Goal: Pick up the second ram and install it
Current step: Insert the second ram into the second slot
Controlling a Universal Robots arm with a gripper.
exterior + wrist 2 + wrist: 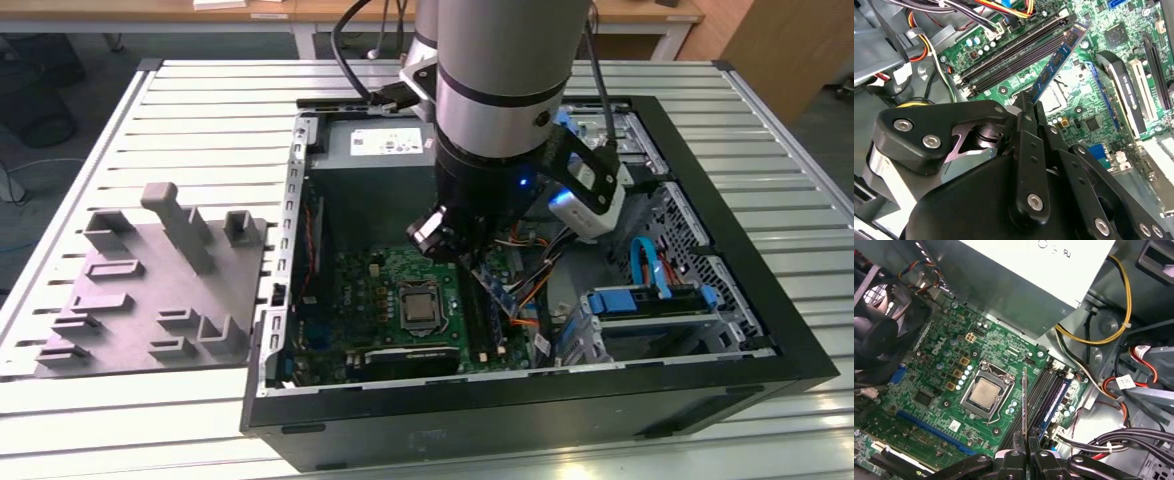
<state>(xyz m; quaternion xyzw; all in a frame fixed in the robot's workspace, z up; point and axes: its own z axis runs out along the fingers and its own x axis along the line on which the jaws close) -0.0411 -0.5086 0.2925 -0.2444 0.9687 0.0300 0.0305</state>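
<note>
The open computer case [747,300] stands on the slatted table [200,110], and my arm reaches down into it. On its floor lies the green motherboard [939,385] with the filled processor socket [985,392] near the board's middle. The long dark memory slots [1014,50] run beside the socket. In the first wrist view a blue strip [1055,401] stands along one of those slots. The power supply [380,140] fills the case's far end in the exterior view. Loose coloured cables [1114,305] and a drive cage [654,305] with blue parts crowd the side at the exterior view's right. Outside the case, near the table's edge at the exterior view's left, sits the gray holder tray [147,290] with its upright posts. My claw [1026,441] is clamped on the second ram [1024,400], pinching one end of it between the two fingers [1017,440]. The strip juts straight out from my fingertips. It hangs over the board between the socket and the slots, close beside them. In the second wrist view it runs at a slant to the slots, so it is not seated in any of them. Whether its far end touches the board I cannot tell.
</note>
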